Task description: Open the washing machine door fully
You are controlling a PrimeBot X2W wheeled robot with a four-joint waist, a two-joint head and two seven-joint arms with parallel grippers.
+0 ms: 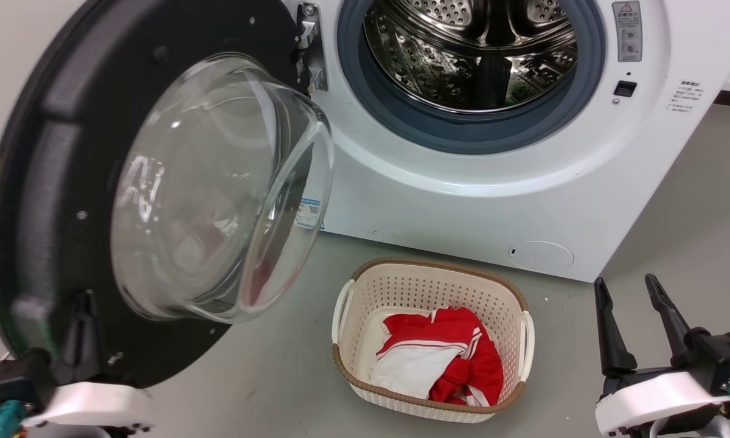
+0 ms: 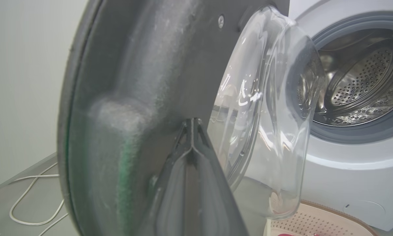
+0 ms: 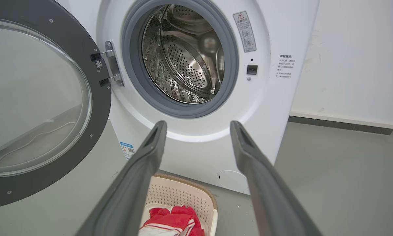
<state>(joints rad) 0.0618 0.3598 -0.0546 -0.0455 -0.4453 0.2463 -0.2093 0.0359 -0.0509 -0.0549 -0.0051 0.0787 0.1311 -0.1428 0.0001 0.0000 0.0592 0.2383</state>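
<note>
Head view: I count one washing machine [image 1: 462, 207], one washing machine door [image 1: 42, 182], one cream basket [image 1: 401, 271] with one red-and-white cloth [image 1: 456, 359] in it, and two grippers. The door hangs swung out on its hinge [image 1: 309, 48] at the left of the opening, its glass bowl bulging toward me and the drum [image 1: 462, 55] uncovered. My left gripper [image 1: 87, 304] sits low left, fingers pressed together, with the tips against the door's dark inner face near the lower rim. My right gripper [image 1: 628, 286] sits low right, fingers spread wide and pointing up, holding nothing, well apart from the door.
</note>
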